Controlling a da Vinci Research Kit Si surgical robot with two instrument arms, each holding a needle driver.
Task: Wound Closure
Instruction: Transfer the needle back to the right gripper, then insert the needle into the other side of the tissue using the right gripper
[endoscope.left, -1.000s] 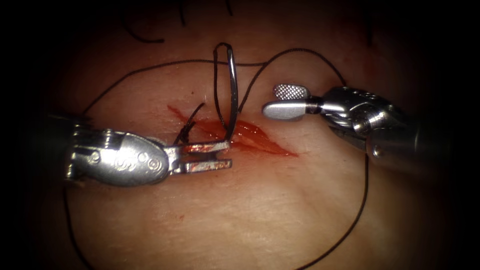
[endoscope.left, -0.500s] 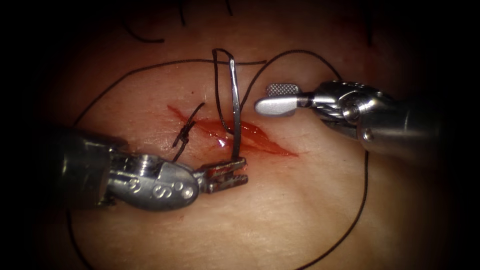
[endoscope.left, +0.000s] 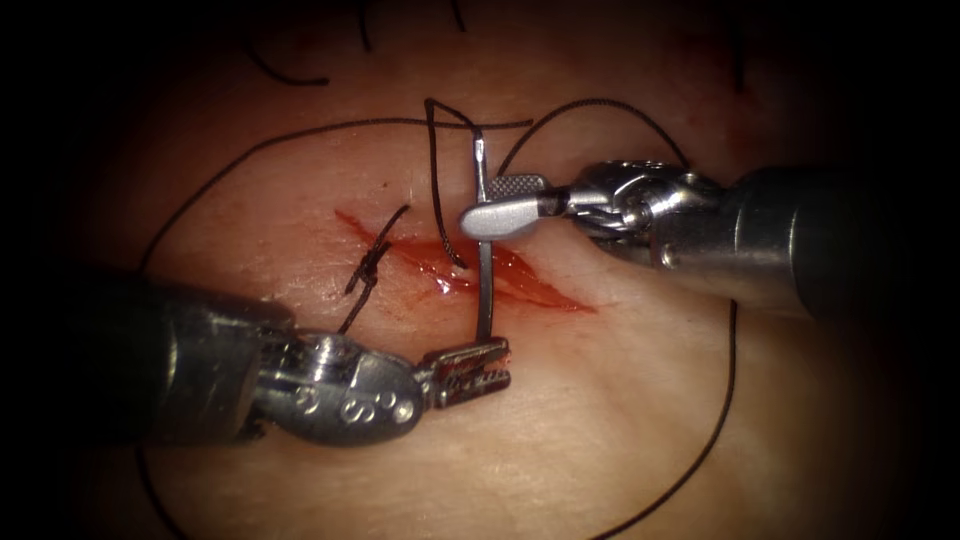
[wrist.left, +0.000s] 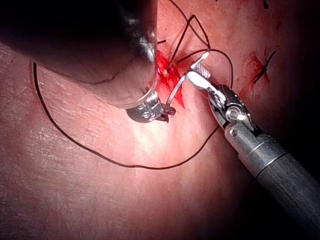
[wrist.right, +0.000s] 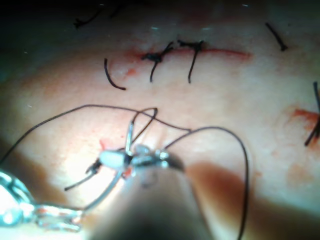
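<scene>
While the left tool (endoscope.left: 478, 362) pinches the needle (endoscope.left: 484, 270) near its point end, below the cut (endoscope.left: 470, 268) in the endoscope view, the needle stands clear of the tissue (endoscope.left: 560, 420), rising over the cut toward the right tool (endoscope.left: 500, 205). That tool's jaws are spread around the shaft near the swaged end and hold nothing. Thread (endoscope.left: 720, 400) runs from the needle's top, loops wide to the right of the cut and round below it. Risks, as I judge them: the left grip sits close to the tip, so a twist could roll the needle in the jaws or blunt the point; if the right jaws close off-centre the needle may spring free and drop onto the red fluid (endoscope.left: 510, 272); the slack loop could snag on either shaft. A tied stitch (endoscope.left: 368, 268) with cut ends sits at the left of the cut. The left wrist view shows the needle's curve (wrist.left: 176, 92) between both tools, and the full sweep of the loop (wrist.left: 125, 162). The right wrist view shows a second, already stitched cut (wrist.right: 190, 52) farther off, and the left tool (wrist.right: 35, 212) from the side.
</scene>
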